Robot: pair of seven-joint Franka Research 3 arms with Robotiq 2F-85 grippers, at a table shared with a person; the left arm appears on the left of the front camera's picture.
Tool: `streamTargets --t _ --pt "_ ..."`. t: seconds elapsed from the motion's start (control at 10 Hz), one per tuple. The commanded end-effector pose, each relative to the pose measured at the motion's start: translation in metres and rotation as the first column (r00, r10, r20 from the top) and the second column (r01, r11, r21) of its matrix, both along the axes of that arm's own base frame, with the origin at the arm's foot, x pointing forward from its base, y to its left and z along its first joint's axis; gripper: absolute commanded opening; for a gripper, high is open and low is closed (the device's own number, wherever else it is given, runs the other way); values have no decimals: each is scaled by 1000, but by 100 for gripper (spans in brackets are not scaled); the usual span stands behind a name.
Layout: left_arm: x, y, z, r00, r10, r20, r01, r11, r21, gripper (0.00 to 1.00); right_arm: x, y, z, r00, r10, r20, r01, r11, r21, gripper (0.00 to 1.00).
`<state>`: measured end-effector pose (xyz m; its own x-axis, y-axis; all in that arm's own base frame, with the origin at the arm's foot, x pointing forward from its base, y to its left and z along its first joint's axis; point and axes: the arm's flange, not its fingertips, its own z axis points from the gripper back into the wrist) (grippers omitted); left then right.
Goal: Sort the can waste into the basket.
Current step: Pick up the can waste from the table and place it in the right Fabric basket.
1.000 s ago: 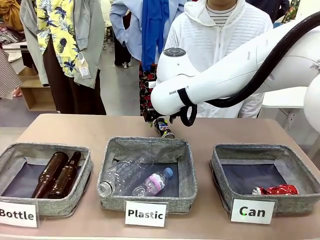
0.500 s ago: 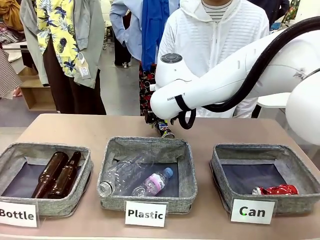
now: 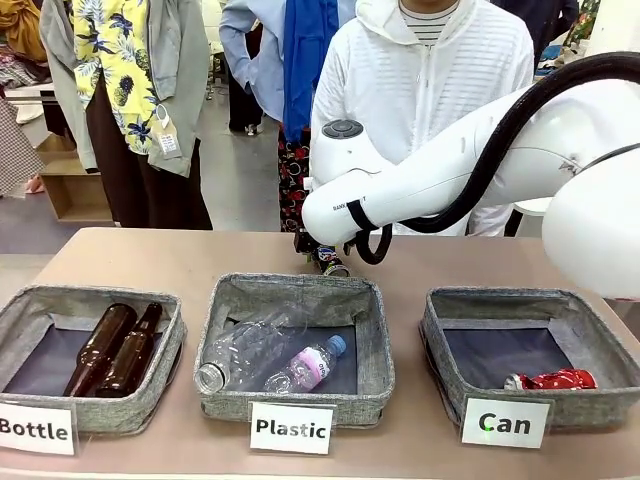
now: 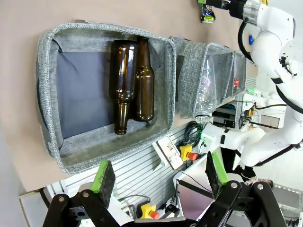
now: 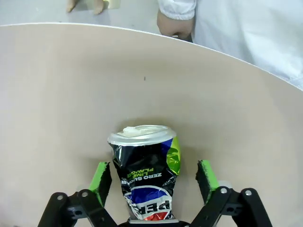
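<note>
Right wrist view is showing my right end effector [image 5: 154,182] straddling the black can [image 5: 146,172] on the far counter [image 5: 57,94]; pads standing apart, not yet gripping; red can [image 3: 552,380] lying in the Can basket [image 3: 440,340].

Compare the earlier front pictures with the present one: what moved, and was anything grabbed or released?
The right arm sank a little toward the black can behind the Plastic basket. The right gripper brackets that can, pads clear of it, so nothing is gripped yet. The black can, the crushed red can in the Can basket and the brown bottles stayed put.
</note>
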<state>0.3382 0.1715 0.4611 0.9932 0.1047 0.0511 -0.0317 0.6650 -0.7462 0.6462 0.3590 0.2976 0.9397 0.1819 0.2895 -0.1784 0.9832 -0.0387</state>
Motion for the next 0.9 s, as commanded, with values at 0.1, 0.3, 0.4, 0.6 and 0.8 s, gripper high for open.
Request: streamTargets --t 0.1,0.3,0.4,0.6,0.8 --pt "1 -3 3 1000 12 -3 -12 1000 -15 100 2 6 4 1000 -21 -16 21 1000 -22 4" --pt "1 -3 3 1000 12 -3 -12 1000 -15 100 -1 4 3 999 -13 -39 12 999 -37 0" --pt "1 -3 3 1000 12 -3 -12 1000 -15 100 -3 3 4 999 -10 -48 8 999 -46 0" --pt "1 -3 3 1000 12 -3 -12 1000 -15 100 -3 4 7 999 -5 -54 3 999 -45 0" --pt "1 -3 3 1000 12 -3 -12 1000 -15 100 -14 3 17 998 13 -58 -17 998 -62 0"
